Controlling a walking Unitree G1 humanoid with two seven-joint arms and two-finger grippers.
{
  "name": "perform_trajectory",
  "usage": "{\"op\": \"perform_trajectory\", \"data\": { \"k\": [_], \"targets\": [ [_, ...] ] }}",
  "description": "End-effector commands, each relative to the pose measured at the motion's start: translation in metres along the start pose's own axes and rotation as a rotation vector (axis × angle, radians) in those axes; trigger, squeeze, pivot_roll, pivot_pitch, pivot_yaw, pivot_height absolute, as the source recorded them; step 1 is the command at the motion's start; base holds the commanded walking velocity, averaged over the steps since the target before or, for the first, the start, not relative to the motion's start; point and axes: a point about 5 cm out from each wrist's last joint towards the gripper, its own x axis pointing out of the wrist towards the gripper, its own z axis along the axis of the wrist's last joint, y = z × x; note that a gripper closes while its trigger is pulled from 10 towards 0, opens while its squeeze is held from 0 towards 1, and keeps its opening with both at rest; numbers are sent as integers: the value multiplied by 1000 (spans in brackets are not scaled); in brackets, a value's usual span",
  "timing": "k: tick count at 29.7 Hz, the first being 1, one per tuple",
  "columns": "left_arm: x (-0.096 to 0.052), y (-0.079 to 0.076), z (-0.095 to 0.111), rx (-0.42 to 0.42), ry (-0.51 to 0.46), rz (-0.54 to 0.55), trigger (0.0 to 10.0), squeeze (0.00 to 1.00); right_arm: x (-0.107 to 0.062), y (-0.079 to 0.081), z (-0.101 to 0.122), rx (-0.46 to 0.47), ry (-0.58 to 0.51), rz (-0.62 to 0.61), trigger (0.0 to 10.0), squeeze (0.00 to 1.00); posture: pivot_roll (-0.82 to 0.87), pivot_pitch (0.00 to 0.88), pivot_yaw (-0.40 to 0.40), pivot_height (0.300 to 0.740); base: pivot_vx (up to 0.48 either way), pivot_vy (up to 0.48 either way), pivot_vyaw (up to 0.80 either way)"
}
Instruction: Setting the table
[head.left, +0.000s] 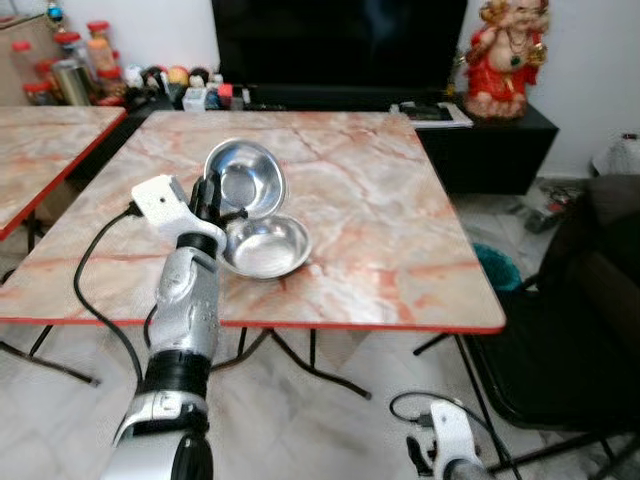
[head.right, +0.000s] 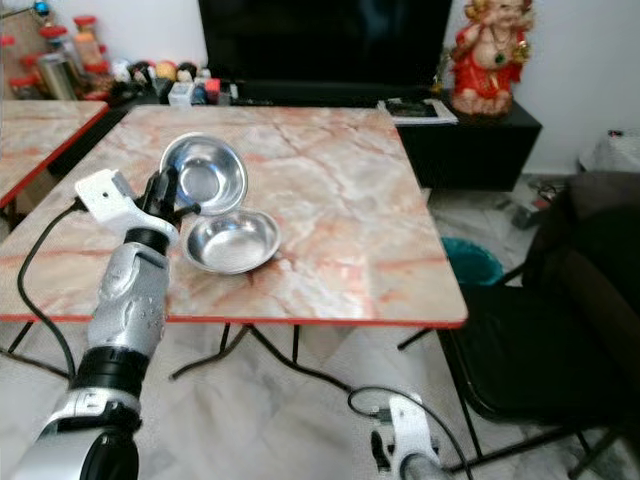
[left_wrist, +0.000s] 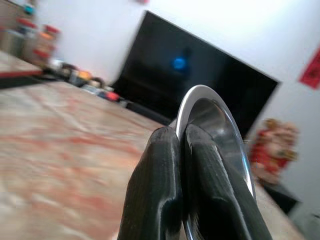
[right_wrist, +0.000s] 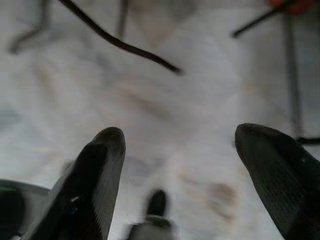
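Left gripper (head.left: 207, 196): pinching the rim of 1 tilted steel bowl (head.left: 246, 176), lifting it off the marble table (head.left: 400, 230).
Second bowl (head.left: 266, 246): resting just beside.
Right gripper (right_wrist: 185, 165): hanging with fingers apart, idle.

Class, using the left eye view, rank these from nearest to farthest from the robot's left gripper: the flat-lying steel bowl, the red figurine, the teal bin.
1. Flat-lying steel bowl, just right of the left gripper.
2. Teal bin, on the floor beyond the table's right edge.
3. Red figurine, far right on the black cabinet.
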Motion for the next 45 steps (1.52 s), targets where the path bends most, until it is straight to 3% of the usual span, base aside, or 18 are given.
{"op": "perform_trajectory", "data": {
  "k": [1, 12, 18, 24, 27, 39, 45],
  "targets": [
    [2, -14, -3, -17, 7, -39, 10000, 0, -2, -13, -4, -6, 8, -32, 10000, 0, -3, 0, -18, 740, 345, 0, 0],
    [-3, -14, -12, -16, 56, -54, 10000, 0, -2, -12, -3, -11, 5, -28, 10000, 0, -6, 0, -12, 740, 331, 0, 0],
    [-6, -15, -25, -27, 159, -67, 10000, 0, -2, -12, -4, -13, 7, -26, 10000, 0, -6, 0, -10, 740, 0, 0, 0],
    [-16, -31, -47, -105, 288, -135, 10000, 0, -2, -13, -4, -11, 9, -28, 10000, 0, -6, 0, -18, 740, 0, 0, 0],
    [-17, -34, -55, -65, 326, -97, 10000, 0, -2, -13, -5, -11, 9, -27, 10000, 0, -5, 0, -20, 740, 0, 0, 0],
    [-14, -56, -66, -138, 392, -47, 10000, 0, -3, -14, -6, -16, 14, -30, 10000, 0, -1, 0, -28, 740, 0, 0, 0],
    [-12, -49, -71, -166, 414, 65, 10000, 0, -3, -15, -7, -7, 14, -34, 10000, 0, -15, 0, -15, 740, 0, 0, 0]
  ]
}}
